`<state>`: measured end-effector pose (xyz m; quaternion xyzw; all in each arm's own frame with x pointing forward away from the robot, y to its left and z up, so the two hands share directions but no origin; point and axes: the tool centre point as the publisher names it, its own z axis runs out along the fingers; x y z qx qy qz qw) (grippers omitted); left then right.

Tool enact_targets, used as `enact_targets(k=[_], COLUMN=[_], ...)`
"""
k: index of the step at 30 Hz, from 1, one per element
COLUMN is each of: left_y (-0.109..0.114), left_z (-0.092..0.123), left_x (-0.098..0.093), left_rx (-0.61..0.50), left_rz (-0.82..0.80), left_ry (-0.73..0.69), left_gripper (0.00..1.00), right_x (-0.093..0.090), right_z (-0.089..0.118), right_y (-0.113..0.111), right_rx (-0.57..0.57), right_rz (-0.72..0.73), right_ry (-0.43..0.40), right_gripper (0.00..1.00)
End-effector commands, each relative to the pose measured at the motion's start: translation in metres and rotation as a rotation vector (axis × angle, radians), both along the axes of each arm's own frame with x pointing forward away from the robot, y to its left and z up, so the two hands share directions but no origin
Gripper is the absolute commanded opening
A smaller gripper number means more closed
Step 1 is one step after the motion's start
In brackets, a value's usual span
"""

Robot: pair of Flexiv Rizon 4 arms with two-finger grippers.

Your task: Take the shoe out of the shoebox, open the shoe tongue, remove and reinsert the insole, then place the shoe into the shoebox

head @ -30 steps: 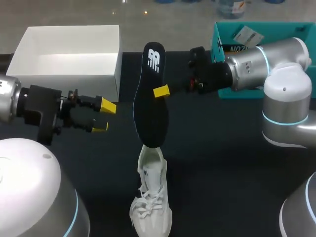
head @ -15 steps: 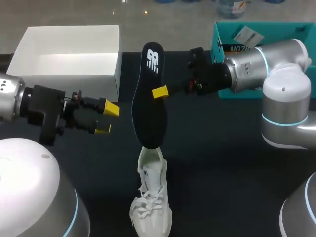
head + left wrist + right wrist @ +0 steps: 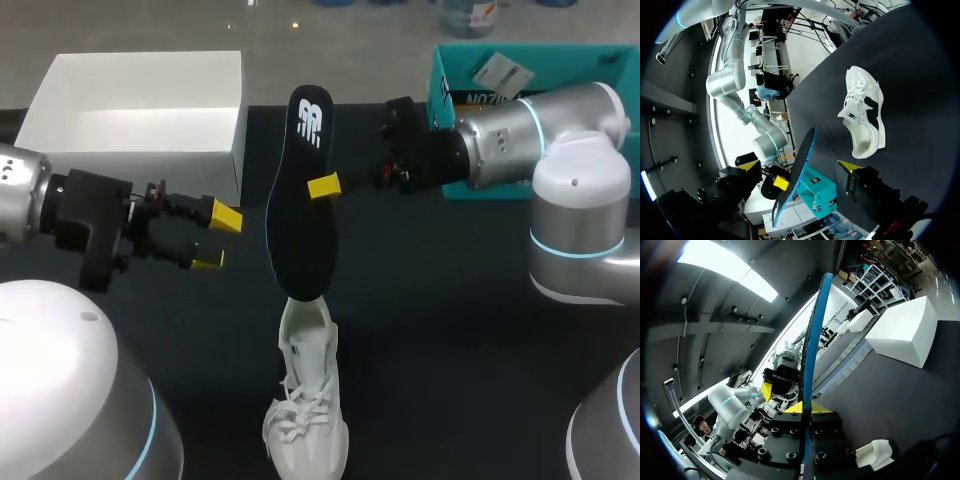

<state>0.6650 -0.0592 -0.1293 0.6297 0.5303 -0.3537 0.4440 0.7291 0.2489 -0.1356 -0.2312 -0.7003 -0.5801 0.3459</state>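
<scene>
Black insole was in the air beyond the heel of the white shoe, grasped across its middle by the right pincer. The shoe rested on the dark surface. The left pincer hovered beyond and left of the shoe, released, fingers apart. The white shoebox sat farther beyond the shoe, on the left.

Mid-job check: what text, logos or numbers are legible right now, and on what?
Black foam insole, heel end: a white logo mark, no readable words.
Teal cardboard box: dark lettering, too blurred to read.
White tag on that box: print too small to read.
White sneaker: small side mark, too small to read.
</scene>
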Motion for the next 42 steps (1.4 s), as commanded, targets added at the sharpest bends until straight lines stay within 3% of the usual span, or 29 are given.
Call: enact_targets(k=[1, 18, 23, 28, 29, 33, 42], left_y=[0.0, 0.0, 0.037, 0.058, 0.062, 0.078, 0.117], left_z=[0.0, 0.0, -0.009, -0.012, -0.012, -0.016, -0.049], left_x=[0.002, 0.002, 0.006, 0.0, -0.001, -0.01, -0.034], left_rx=[0.002, 0.002, 0.081, 0.202, 0.178, 0.223, 0.299], left_rz=[-0.003, -0.003, 0.067, 0.161, 0.157, 0.201, 0.305], left_ry=[0.0, 0.0, 0.092, 0.181, 0.213, 0.309, 0.557], left_gripper=[1.0, 1.0, 1.0, 1.0, 1.0, 1.0, 1.0], right_x=[-0.001, -0.001, -0.001, -0.001, -0.001, -0.001, -0.001], right_z=[-0.001, -0.001, -0.001, -0.001, -0.001, -0.001, -0.001], right_y=[0.001, 0.001, 0.001, 0.001, 0.001, 0.001, 0.001], right_rx=[-0.001, -0.001, -0.001, -0.001, -0.001, -0.001, -0.001], right_rz=[-0.002, -0.002, -0.002, -0.002, -0.002, -0.002, -0.002], right_ry=[-0.001, -0.001, -0.001, -0.001, -0.001, -0.001, -0.001], right_gripper=[0.0, 0.0, 0.0, 0.0, 0.0, 0.0, 0.0])
